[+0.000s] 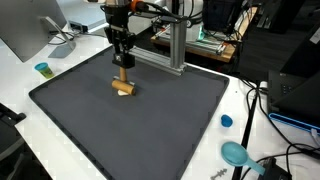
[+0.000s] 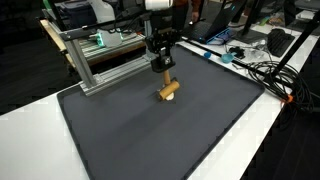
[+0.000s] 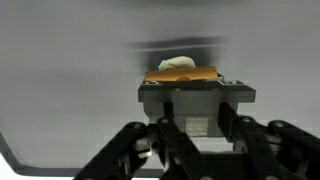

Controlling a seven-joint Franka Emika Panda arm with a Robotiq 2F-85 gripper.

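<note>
The gripper [image 1: 122, 70] pinches the top of a wooden dough roller that rests on the dark mat [image 1: 175, 125], seemingly at the rolling step, so flattening the white dough calls for a steady, even push.

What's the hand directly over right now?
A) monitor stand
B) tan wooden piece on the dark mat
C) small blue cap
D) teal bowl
B: in both exterior views the hand stands right over the tan wooden piece, which rests on the dark mat. The wrist view also shows the tan piece just beyond the hand.
</note>
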